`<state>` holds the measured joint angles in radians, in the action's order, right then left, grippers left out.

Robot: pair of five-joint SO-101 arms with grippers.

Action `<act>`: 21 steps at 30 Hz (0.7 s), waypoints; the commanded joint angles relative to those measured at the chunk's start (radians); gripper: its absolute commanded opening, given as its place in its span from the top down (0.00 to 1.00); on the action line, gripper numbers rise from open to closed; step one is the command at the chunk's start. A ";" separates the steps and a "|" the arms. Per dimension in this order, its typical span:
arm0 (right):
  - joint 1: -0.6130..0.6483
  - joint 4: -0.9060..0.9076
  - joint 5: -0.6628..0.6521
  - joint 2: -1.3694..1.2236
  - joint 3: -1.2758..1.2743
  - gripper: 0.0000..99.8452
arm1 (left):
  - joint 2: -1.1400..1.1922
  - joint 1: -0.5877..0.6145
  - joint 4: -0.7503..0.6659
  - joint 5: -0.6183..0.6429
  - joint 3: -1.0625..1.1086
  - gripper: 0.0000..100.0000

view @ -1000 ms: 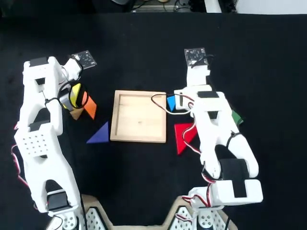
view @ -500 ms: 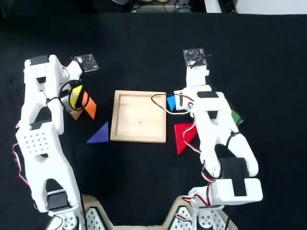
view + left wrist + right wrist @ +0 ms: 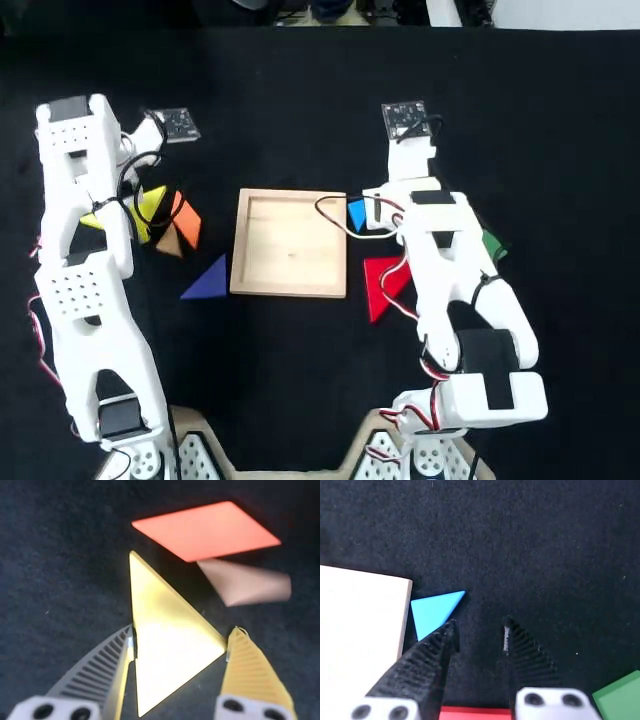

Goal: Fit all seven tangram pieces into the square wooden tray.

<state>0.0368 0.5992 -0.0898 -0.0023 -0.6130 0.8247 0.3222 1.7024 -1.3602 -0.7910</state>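
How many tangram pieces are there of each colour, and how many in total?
yellow piece: 1
orange piece: 1
tan piece: 1
dark blue piece: 1
light blue piece: 1
red piece: 1
green piece: 1
Total: 7

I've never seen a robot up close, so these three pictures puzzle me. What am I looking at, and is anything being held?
Two white robot arms, the left arm and the right arm, stand at a black table; each ends in a two-fingered gripper. The high view looks down from above; the other two come from cameras on the wrists. In the middle lies the square wooden tray. Outside it lie tangram pieces: a dark blue triangle, a red triangle, a green piece, a light blue triangle, an orange parallelogram and a brown triangle. The left gripper pinches a yellow triangle; the right gripper is open, holding nothing, beside the light blue triangle.
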 commanded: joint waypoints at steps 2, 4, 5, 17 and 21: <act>-0.009 -0.012 -0.006 0.005 0.019 0.85 | -0.017 -0.074 0.054 0.221 -0.232 0.95; -0.012 -0.011 -0.005 0.005 0.022 0.85 | -0.017 -0.107 0.055 0.382 -0.289 0.95; -0.012 -0.011 -0.005 0.005 0.022 0.85 | -0.017 -0.125 0.055 0.476 -0.308 0.95; -0.029 -0.008 0.002 0.005 0.027 0.85 | -0.318 -0.292 0.057 1.511 -0.064 0.95; -0.049 -0.008 0.002 0.008 0.028 0.85 | -0.379 -0.389 0.046 1.614 0.142 0.95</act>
<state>0.0107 0.5992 -0.0898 -0.0023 -0.6130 0.5516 0.0322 1.7515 0.1327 -0.8201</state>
